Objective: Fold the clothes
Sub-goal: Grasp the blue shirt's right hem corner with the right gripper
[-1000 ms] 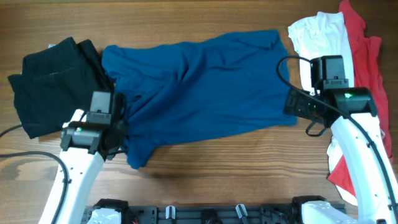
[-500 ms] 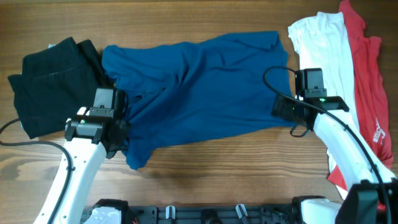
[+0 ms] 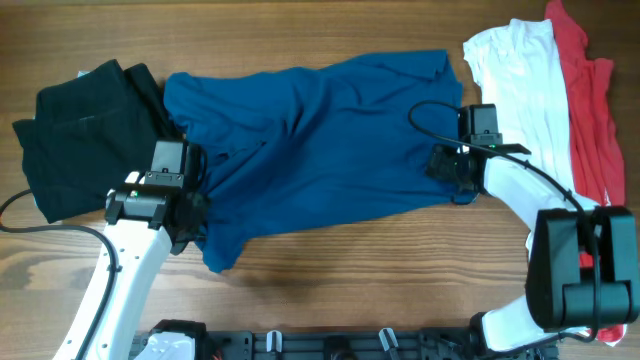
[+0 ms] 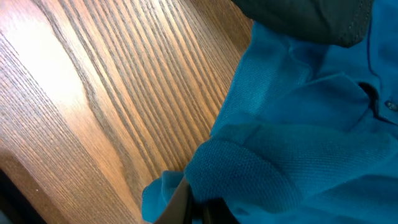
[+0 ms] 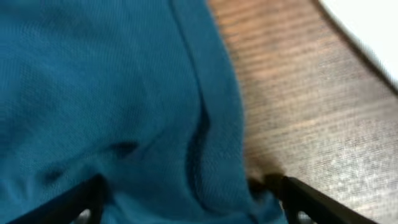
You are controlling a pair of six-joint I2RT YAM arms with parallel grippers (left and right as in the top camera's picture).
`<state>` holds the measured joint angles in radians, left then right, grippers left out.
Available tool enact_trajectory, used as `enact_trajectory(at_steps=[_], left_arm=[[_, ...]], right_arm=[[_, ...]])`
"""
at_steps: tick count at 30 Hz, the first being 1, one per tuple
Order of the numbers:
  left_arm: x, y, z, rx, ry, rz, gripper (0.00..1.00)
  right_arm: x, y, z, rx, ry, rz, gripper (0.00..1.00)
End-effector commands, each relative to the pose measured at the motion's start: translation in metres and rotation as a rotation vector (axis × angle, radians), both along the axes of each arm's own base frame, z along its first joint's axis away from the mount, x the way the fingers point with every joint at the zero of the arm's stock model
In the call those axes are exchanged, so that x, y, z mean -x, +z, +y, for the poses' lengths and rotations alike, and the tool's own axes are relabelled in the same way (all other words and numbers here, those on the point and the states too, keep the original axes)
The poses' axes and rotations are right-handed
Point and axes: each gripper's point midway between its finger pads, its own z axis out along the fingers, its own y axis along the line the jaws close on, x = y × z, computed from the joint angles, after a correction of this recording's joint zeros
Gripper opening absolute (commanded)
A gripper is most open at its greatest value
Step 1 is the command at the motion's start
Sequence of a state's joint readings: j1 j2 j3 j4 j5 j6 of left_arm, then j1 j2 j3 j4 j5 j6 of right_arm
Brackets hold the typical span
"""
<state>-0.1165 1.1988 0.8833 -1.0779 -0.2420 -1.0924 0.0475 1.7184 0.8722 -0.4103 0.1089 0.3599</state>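
Hem of the blue shirt [image 3: 320, 130] inside the spread right hand [image 5: 186, 186], opposite edge pinched by the left hand [image 4: 189, 208].

Bright, even light; glare on table [image 4: 50, 62]; right wrist view seemingly motion-blurred.

Cutting off the red garment [image 3: 585, 80] at the right edge of the overhead view; covering its near part with the right arm [image 3: 570, 270], its left side with the white garment [image 3: 515, 65]. Hiding both sets of fingertips under the wrist housings [image 3: 160, 185] there. Burying the left gripper [image 4: 196, 208] in a fold of the blue shirt [image 4: 298, 155] in the left wrist view; cropping the black garment [image 4: 311, 18] at the far edge. Blurring the whole right wrist view; cropping the right gripper [image 5: 193, 202] fingers at the picture's lower edge.
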Motion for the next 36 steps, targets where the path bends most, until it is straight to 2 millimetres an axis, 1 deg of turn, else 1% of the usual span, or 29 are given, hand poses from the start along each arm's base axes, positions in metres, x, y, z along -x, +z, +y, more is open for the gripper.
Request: enact_trajectory(at_steps=[1, 2, 3, 4, 6, 9, 12, 13, 14, 17, 18, 19, 21, 22, 23, 24, 25, 28, 30, 33, 34, 36], left_arm=[[0.001, 0.0, 0.007, -0.036, -0.002, 0.009, 0.04], [0.001, 0.0, 0.007, -0.036, -0.002, 0.009, 0.04], [0.001, 0.0, 0.007, -0.036, -0.002, 0.009, 0.04], [0.001, 0.0, 0.007, -0.036, -0.002, 0.009, 0.04], [0.001, 0.0, 0.007, -0.036, -0.002, 0.008, 0.04], [0.001, 0.0, 0.007, -0.036, -0.002, 0.007, 0.04], [-0.001, 0.0, 0.007, -0.035, -0.002, 0.0, 0.04], [-0.001, 0.0, 0.007, -0.035, -0.002, -0.002, 0.04], [-0.001, 0.001, 0.007, -0.034, -0.002, -0.003, 0.04], [-0.002, 0.001, 0.007, -0.034, -0.002, -0.006, 0.04], [-0.002, 0.001, 0.007, -0.034, -0.002, -0.006, 0.04], [-0.002, 0.001, 0.007, -0.034, -0.002, -0.005, 0.04], [-0.002, 0.001, 0.007, -0.034, -0.002, -0.005, 0.04], [-0.002, 0.001, 0.007, -0.034, -0.002, -0.005, 0.04], [-0.002, 0.001, 0.007, -0.034, -0.002, -0.006, 0.04], [-0.002, 0.001, 0.007, -0.034, -0.002, -0.006, 0.04], [-0.002, 0.001, 0.007, -0.034, -0.002, -0.006, 0.04], [-0.002, 0.001, 0.007, -0.034, -0.002, -0.006, 0.04], [-0.002, 0.001, 0.007, -0.034, -0.002, -0.006, 0.04], [-0.002, 0.001, 0.007, -0.034, -0.002, -0.006, 0.04], [-0.002, 0.001, 0.007, -0.034, -0.002, -0.006, 0.04], [-0.002, 0.001, 0.007, -0.034, -0.002, -0.006, 0.04]], right_arm=[[0.01, -0.008, 0.001, -0.004, 0.022, 0.049, 0.64], [0.013, -0.006, 0.0, -0.002, 0.026, 0.057, 0.5], [0.016, -0.002, 0.0, 0.0, 0.031, 0.064, 0.4], [0.019, 0.004, 0.0, 0.003, 0.044, 0.073, 0.33], [0.027, 0.016, 0.0, 0.004, 0.045, 0.092, 0.31], [0.035, 0.041, 0.002, -0.004, 0.059, 0.09, 0.14], [0.034, 0.063, 0.006, -0.024, 0.076, 0.031, 0.04], [0.029, 0.069, 0.006, -0.026, 0.067, -0.004, 0.04], [0.019, 0.077, 0.006, -0.032, 0.054, -0.06, 0.04], [-0.011, 0.092, 0.008, -0.035, 0.055, -0.199, 0.04], [-0.017, 0.094, 0.008, -0.035, 0.055, -0.222, 0.06], [-0.024, 0.095, 0.008, -0.036, 0.055, -0.247, 0.2], [-0.029, 0.09, 0.009, -0.041, 0.057, -0.249, 0.34], [-0.03, 0.086, 0.011, -0.048, 0.06, -0.241, 0.36], [-0.03, 0.079, 0.012, -0.053, 0.063, -0.224, 0.41], [-0.027, 0.07, 0.011, -0.052, 0.062, -0.193, 0.56], [-0.025, 0.065, 0.011, -0.052, 0.062, -0.175, 0.62], [-0.012, 0.05, 0.008, -0.034, 0.056, -0.093, 0.66], [0.002, 0.043, 0.0, 0.006, 0.039, -0.031, 0.66], [0.02, 0.039, -0.011, 0.067, 0.02, 0.046, 0.69], [0.025, 0.038, -0.016, 0.091, 0.014, 0.065, 0.69], [0.03, 0.035, -0.02, 0.119, 0.017, 0.081, 0.65]])
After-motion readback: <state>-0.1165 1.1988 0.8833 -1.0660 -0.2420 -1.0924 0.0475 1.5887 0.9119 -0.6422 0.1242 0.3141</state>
